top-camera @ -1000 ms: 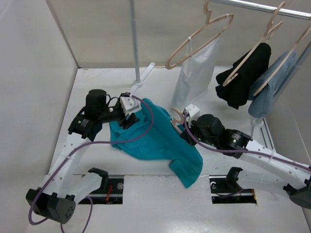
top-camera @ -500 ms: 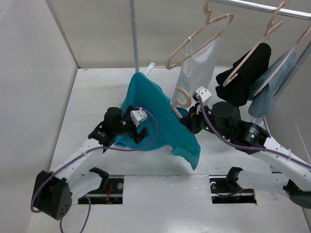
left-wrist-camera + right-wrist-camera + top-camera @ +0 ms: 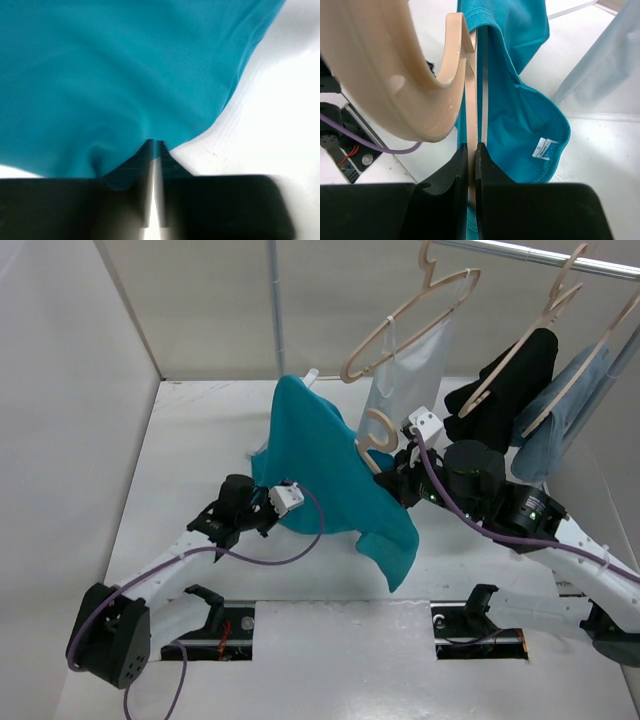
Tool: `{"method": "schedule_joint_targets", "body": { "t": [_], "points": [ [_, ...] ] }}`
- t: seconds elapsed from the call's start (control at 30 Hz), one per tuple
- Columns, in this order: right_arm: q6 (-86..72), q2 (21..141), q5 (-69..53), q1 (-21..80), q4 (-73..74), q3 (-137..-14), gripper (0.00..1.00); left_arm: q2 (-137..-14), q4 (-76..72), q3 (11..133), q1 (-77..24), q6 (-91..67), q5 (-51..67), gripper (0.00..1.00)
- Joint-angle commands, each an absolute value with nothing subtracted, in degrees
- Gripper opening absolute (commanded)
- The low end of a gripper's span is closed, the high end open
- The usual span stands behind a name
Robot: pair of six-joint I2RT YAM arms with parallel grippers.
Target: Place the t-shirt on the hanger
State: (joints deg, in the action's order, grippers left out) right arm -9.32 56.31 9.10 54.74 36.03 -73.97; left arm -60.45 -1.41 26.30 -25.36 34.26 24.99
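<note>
The t-shirt [image 3: 325, 465] is up off the table [image 3: 190, 430], draped over the hanger [image 3: 373, 436] in the middle of the workspace, between my two arms. From overhead its long axis runs on a slant. One end stands as a peak toward the back wall, and the cloth falls from there toward the near right, ending in a loose hanging corner. In my right wrist view the neck opening wraps around the hanger's wood, and a small white label [image 3: 542, 148] shows inside the collar.

My left gripper [image 3: 155, 150] has its fingers pressed together. The t-shirt's lower left edge puckers right at their tips, with no cloth nipped between them. My right gripper [image 3: 472, 150] is clamped tight on the hanger's slim wooden stem just below the hook, which curves up large in front of that camera.

By count there is one teal t-shirt and one hanger in my grip. Three more hangers [image 3: 400, 320] are on the rail [image 3: 540, 255] at the back right. They carry one white garment [image 3: 400, 390], one black garment [image 3: 505, 400] and one light-blue garment [image 3: 560, 430], each on its own hanger
</note>
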Motion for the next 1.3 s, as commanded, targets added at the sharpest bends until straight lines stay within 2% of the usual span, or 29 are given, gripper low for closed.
{"method": "schedule_joint_targets", "body": {
  "t": [0.0,0.03,0.07,0.1,0.13,0.17,0.27,0.4,0.53,0.6,0.63,0.67,0.7,0.73,0.93,1.1,1.27],
  "points": [
    [-7.1,55.6,10.8,54.8,33.9,-78.3,0.0,-53.7,-2.3,28.5,-23.8,30.3,25.8,0.08],
    [-6.6,56.2,10.3,54.8,33.9,-78.3,0.0,-51.0,-3.5,29.8,-21.5,27.9,26.5,0.32],
    [-6.6,56.2,9.6,54.8,33.9,-78.3,0.0,-49.8,-6.2,30.5,-20.7,22.9,26.5,0.51],
    [-6.6,56.2,9.6,54.8,34.5,-78.3,0.0,-49.1,-7.7,31.1,-19.9,20.9,26.5,0.64],
    [-6.1,56.2,9.6,54.8,34.5,-78.3,0.0,-49.0,-9.3,32.5,-19.3,19.4,26.5,0.82],
    [-6.1,56.2,9.1,54.8,34.5,-78.3,0.0,-48.4,-13.1,33.3,-18.8,18.1,25.9,0.89],
    [-5.4,56.2,7.7,54.8,35.1,-78.3,0.0,-52.5,-16.5,38.6,-17.8,14.4,25.9,1.0],
    [-4.9,56.2,6.6,54.8,35.1,-78.3,0.0,-64.5,-15.9,47.7,-16.2,14.4,33.6,1.0],
    [-4.9,56.2,6.1,54.8,34.5,-77.7,0.0,-67.7,-19.0,48.3,-16.2,18.9,34.2,1.0],
    [-4.9,55.6,6.1,54.8,34.5,-77.1,0.0,-68.3,-19.0,48.3,-16.2,20.6,34.2,0.87],
    [-4.9,55.0,6.1,54.8,34.0,-77.1,0.0,-68.9,-18.2,48.3,-15.6,21.2,34.2,0.77],
    [-4.9,55.0,6.1,54.8,34.0,-76.6,0.0,-68.9,-18.2,47.7,-15.6,21.8,34.2,0.6],
    [-4.9,55.0,6.1,54.8,34.0,-76.6,0.0,-68.9,-18.2,47.7,-15.6,21.8,34.2,0.18],
    [-4.9,54.5,6.1,54.8,33.5,-75.9,0.0,-68.4,-18.2,47.2,-15.6,21.8,34.2,0.0],
    [-6.9,56.6,8.1,54.8,37.1,-73.9,0.0,-63.2,-13.6,51.1,-13.9,18.5,35.3,0.0],
    [-10.7,59.1,6.8,54.8,36.3,-68.2,0.0,-62.6,-6.5,64.0,-5.5,13.8,44.4,0.0],
    [-13.0,60.1,3.5,51.6,33.8,-62.2,0.0,-62.1,-1.1,73.6,-4.7,14.5,48.9,0.0]
  ]
}}
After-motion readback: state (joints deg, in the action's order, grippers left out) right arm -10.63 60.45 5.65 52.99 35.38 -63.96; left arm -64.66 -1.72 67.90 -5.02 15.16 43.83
